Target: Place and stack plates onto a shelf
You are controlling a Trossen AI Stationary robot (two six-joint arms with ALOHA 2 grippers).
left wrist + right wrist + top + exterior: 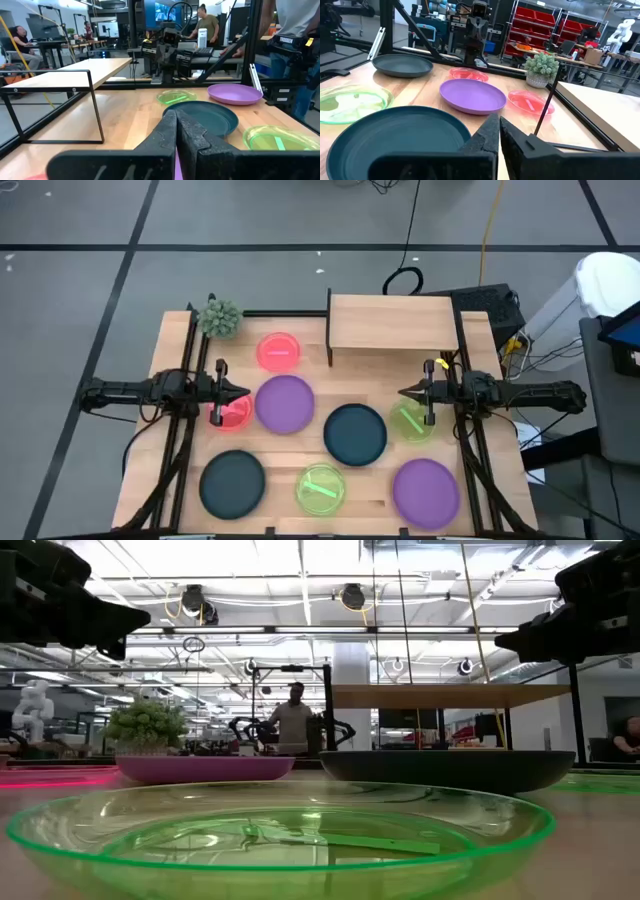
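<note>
Both hands sat pinched shut, holding nothing. My left hand [243, 393] hovered over the bench [180, 442] with a small translucent pink-red plastic plate [232, 412] just beneath its tip and a large round purple plate [285, 402] just ahead of it. My right hand [404, 392] hung opposite, above a small translucent neon-green plate [410, 423], a large dark teal plate [355, 433] just ahead of it. Further plates lay scattered: pink-red [279, 351], teal [232, 483], green [320, 488], purple [426, 490].

The raised light-wood shelf [390, 322] stood bare, beyond the right hand and slightly inboard.

I judged the plates light, stiff and slick, lying flat; the raised rim looked like the only purchase, pinched from the side. The shelf's dark side frame and a small spiky green plant [219, 317] beyond the left hand were the edges to mind. Room above the shelf top looked open.
</note>
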